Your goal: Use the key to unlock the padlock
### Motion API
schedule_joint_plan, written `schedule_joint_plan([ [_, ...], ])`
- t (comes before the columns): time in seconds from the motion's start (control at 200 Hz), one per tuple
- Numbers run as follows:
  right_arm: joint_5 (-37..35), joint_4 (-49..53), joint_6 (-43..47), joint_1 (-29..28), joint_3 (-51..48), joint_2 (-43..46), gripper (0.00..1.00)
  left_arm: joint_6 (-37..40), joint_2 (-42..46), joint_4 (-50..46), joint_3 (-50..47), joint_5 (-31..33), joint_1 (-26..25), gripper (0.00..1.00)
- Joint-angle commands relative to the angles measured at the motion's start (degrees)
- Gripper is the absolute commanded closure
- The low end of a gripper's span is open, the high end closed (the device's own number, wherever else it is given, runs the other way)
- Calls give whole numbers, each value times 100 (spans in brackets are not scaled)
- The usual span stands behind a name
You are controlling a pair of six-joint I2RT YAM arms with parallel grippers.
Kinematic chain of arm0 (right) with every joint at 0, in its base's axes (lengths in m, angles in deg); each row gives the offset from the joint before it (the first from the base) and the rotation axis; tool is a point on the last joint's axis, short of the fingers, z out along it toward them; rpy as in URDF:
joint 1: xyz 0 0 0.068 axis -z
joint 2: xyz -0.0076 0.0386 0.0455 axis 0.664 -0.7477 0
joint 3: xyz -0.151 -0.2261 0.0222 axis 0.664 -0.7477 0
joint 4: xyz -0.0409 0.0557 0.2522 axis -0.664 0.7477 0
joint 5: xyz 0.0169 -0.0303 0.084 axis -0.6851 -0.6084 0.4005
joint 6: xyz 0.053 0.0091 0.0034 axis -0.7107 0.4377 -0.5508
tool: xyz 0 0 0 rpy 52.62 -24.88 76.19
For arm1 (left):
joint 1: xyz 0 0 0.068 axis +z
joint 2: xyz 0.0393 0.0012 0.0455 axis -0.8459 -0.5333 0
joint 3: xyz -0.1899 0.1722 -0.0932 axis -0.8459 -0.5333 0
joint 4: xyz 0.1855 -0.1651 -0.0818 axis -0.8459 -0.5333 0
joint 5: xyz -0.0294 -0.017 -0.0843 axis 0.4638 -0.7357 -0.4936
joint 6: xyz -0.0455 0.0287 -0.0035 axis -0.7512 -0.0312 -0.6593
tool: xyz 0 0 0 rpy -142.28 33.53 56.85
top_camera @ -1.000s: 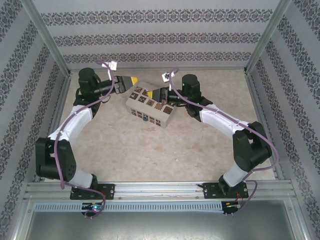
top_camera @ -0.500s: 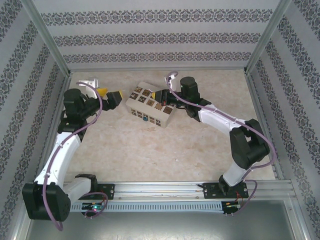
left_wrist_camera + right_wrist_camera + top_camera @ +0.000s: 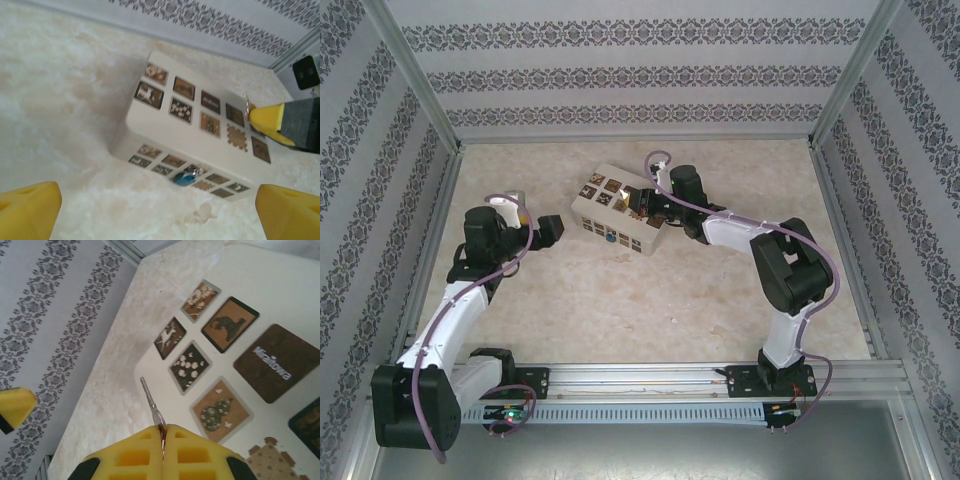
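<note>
The tiny blue padlock (image 3: 608, 238) (image 3: 186, 178) hangs on the near side face of a cream box (image 3: 616, 222) (image 3: 165, 140) (image 3: 270, 265) topped with dark picture tiles. My right gripper (image 3: 638, 203) (image 3: 164, 429) hovers over the box's top, shut on a thin silvery key (image 3: 153, 402) whose shaft sticks out ahead of the yellow fingers (image 3: 267, 121). My left gripper (image 3: 542, 228) (image 3: 160, 212) stands left of the box, open wide with nothing between its pads, facing the padlock side.
Patterned walls (image 3: 640, 75) and metal frame posts (image 3: 420, 85) close in the marbled table (image 3: 620, 300) on three sides. A metal rail (image 3: 640, 380) runs along the near edge. Bare floor lies in front of the box.
My left arm has swung back from the box's far left corner toward the near left. The right gripper, with the key, came down lower over the box top.
</note>
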State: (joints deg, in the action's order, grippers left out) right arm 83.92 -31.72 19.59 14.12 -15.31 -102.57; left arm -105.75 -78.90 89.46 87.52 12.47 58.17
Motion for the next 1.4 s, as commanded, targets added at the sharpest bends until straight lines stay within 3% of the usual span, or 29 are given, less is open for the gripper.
schedule_joint_plan([
  [0.0,-151,-200,-116,33,174,-186,100,-191,-46,446,-156,-34,39,0],
  [0.545,-173,16,41,24,439,-662,100,-401,-929,1087,-365,-564,-127,13],
  [0.779,-204,327,171,-2,252,-703,100,-322,-1465,1290,-162,-554,-469,24],
  [1.394,-284,538,218,-91,25,-713,100,-176,-2779,2417,259,-1009,-1181,35],
])
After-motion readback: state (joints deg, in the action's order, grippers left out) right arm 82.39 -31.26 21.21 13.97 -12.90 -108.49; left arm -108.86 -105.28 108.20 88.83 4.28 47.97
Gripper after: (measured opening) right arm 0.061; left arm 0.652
